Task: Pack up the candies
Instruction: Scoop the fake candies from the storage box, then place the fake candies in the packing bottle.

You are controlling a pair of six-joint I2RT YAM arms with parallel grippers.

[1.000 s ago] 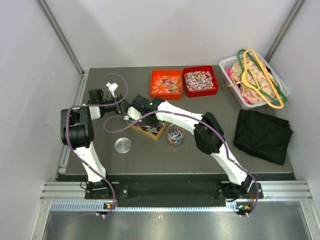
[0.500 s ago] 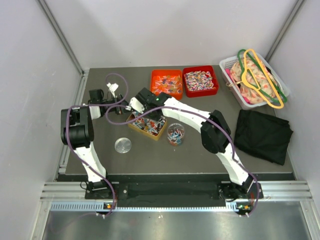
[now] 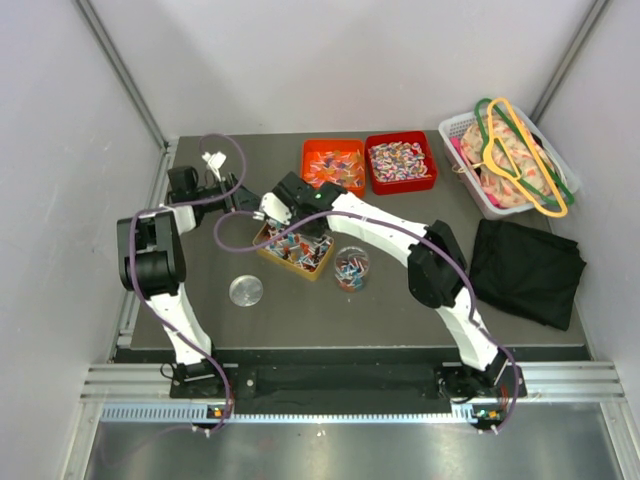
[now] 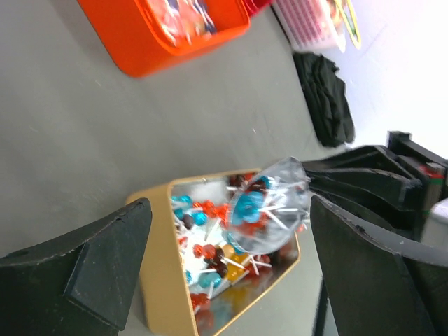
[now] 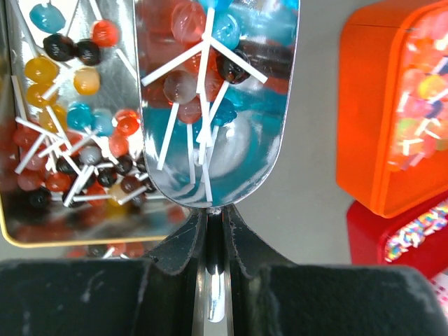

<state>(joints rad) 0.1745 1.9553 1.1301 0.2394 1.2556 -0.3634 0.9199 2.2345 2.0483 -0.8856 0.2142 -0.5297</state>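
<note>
Gripping the thin handle of a shiny metal scoop [image 5: 241, 164], the right pincer [image 5: 210, 234] is pressing its fingers tight around it. Candies [image 5: 199, 63], ball lollipops on white sticks in red, blue and dark tones, are lying in the scoop's bowl just ahead of the fingertips. The bowl is hanging above one edge of a gold-rimmed tin [image 5: 70, 241], which is sitting below and to one side of this pincer and holding many more of the same lollipops.

The left pincer [image 4: 229, 210] is standing wide open and holding nothing, its two black fingers framing the tin and the loaded scoop in front of it.

Beyond the right pincer, an orange tray [image 3: 305, 165] is holding more stick candies, and a red tray [image 3: 402, 188] just beside it is carrying small wrapped sweets [image 3: 400, 158]. On the side of that pincer nearer the arm bases, a clear cup [image 3: 350, 268] with coloured contents and a round silvery disc [image 3: 246, 291] are resting on the counter [image 3: 400, 310], a dark grey matte surface.

Well off to the right pincer's right, a white basket [image 3: 460, 130] with cloth and coloured hangers [image 3: 530, 160] is sitting near a folded black cloth [image 3: 527, 270]. Pale plain walls are closing in the counter on three sides.
</note>
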